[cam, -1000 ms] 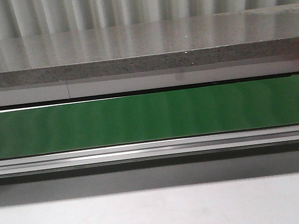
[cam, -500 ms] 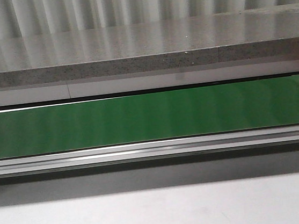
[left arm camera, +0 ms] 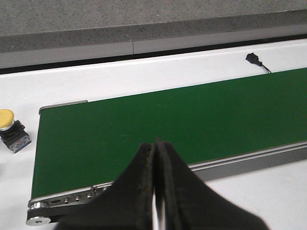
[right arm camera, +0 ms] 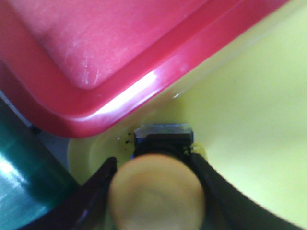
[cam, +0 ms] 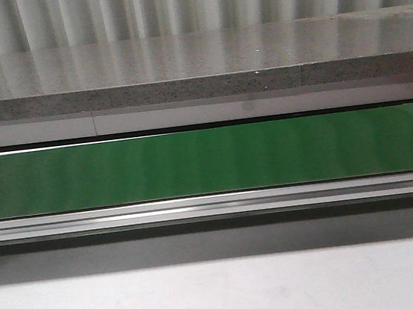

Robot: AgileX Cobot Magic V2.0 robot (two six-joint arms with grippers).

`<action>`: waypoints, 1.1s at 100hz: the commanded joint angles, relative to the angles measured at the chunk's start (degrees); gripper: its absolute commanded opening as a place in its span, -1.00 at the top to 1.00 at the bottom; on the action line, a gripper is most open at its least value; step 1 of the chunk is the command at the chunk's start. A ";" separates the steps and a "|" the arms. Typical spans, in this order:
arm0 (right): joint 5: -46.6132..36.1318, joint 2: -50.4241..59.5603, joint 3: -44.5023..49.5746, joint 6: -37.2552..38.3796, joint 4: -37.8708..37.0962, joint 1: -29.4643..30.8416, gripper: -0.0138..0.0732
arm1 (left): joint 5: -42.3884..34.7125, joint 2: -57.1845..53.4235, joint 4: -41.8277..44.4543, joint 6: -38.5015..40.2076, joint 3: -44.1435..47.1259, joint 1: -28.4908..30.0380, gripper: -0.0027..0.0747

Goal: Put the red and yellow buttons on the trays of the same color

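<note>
Right wrist view, nearest first. Right gripper (right arm camera: 156, 191): two dark fingers (right arm camera: 96, 189) close against either side of a yellow button (right arm camera: 156, 194), pinching it. The button's domed yellow cap is blurred by closeness; its dark body with a pale edge shows just beyond the cap. The button sits over the corner of the yellow tray (right arm camera: 249, 120), inside the rim; contact with the tray floor cannot be told. Just beyond, a red tray (right arm camera: 110, 52) lies beside the yellow one, its glossy rim overlapping or touching the yellow rim. A strip of green belt (right arm camera: 24, 187) shows at the edge, beside both trays.

Left wrist view, nearest first. Left gripper (left arm camera: 156, 191): black fingers (left arm camera: 136, 187) pressed together, only a thin sliver of light between them, holding nothing. Beneath and beyond them, the green conveyor belt (left arm camera: 168, 124) runs across the view, bare, with a metal side rail (left arm camera: 249, 158) and an end roller (left arm camera: 38, 215). Off the belt's end, on the white table (left arm camera: 144, 79), stands a second yellow button (left arm camera: 12, 129), yellow cap on a dark block, near the belt but apart from it. Farther off, a small black connector (left arm camera: 253, 58) with a wire lies on the table beyond the belt.

Front view, nearest first. White table surface (cam: 222, 294), metal rail (cam: 212, 206), green belt (cam: 207, 162), then a grey stone ledge (cam: 196, 66) and a corrugated wall (cam: 189, 3). Neither arm shows here.
</note>
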State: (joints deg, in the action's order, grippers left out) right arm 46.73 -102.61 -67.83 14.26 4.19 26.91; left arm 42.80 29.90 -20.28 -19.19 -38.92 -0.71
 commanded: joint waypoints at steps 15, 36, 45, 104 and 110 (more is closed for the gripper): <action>-1.80 3.38 -1.07 0.01 -0.27 0.28 -0.44 | -3.34 0.24 -1.60 -0.13 -1.52 -0.43 0.98; -2.06 9.01 -1.07 -0.04 -0.53 0.28 -0.44 | -3.34 0.24 -1.60 -0.13 -1.52 -0.43 0.98; -1.93 12.42 -1.07 -0.38 -0.61 0.28 -0.44 | -3.34 0.24 -1.60 -0.13 -1.52 -0.43 0.98; -3.48 33.15 5.32 -4.67 -0.31 -11.10 0.83 | -3.34 0.24 -1.60 -0.13 -1.52 -0.43 0.98; -5.25 35.32 7.50 -4.67 -0.31 -13.55 0.83 | -3.34 0.24 -1.60 -0.13 -1.52 -0.43 0.98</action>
State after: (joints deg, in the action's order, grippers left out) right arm 46.48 -71.48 -61.43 10.46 3.53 16.24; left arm 42.80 29.90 -20.31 -19.19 -38.92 -0.71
